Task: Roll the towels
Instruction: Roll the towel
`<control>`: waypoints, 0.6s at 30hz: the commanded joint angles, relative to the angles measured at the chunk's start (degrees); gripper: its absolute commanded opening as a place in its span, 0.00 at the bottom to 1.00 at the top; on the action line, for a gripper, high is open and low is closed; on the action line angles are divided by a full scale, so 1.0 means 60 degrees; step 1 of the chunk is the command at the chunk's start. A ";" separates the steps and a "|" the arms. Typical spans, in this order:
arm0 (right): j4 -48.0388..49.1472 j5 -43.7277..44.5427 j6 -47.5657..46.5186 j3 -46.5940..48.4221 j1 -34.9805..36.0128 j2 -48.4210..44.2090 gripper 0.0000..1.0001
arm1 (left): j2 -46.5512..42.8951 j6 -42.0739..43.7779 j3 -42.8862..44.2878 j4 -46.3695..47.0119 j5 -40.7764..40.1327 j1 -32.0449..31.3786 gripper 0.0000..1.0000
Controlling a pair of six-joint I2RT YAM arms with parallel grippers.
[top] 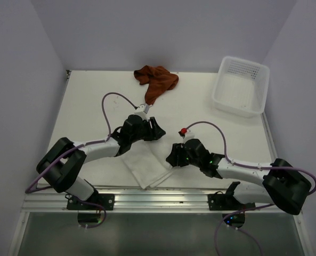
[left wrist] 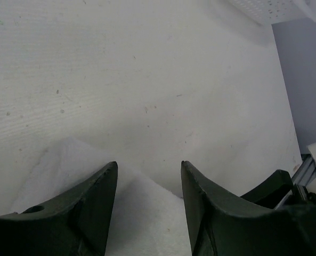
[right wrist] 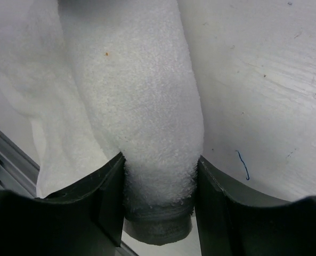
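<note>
Where the two arms lean in from the near edge, the white towel (top: 144, 166) lies on the table (top: 94, 101) between them, close to the front rail (top: 147, 195), its far part hidden under the left wrist. The right gripper (top: 173, 157) meets it at its right corner. Seen from that wrist, the jaws press on either side of a thick rolled fold of the cloth (right wrist: 142, 90) and have hold of it.

The left gripper (top: 153, 129) sits at the towel's far side with its jaws apart and nothing between them. Bare table shows through the gap and cloth lies just beneath. I cannot tell whether the fingers (left wrist: 102, 186) touch it.

The brown towel (top: 156, 80) is a crumpled heap at the table's far edge. Its near tip comes close to the left wrist, and the left arm stands between it and the white one. A purple cable (top: 112, 101) loops over each arm, two in all.

I count two towels and one basket (top: 244, 61). The basket stands in the far right corner, well apart from both towels, which lie outside it on the table.
</note>
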 commanded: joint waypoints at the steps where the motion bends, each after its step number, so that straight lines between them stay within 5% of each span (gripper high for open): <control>1: -0.1443 0.2001 -0.0865 0.0219 0.0834 -0.0312 0.47 | -0.0327 0.0531 0.0603 -0.0520 -0.0304 0.0154 0.55; 18: -0.4036 0.9252 -0.1071 0.2737 0.3999 0.1853 0.48 | -0.0797 0.0546 0.1219 -0.0859 0.0207 0.0154 0.57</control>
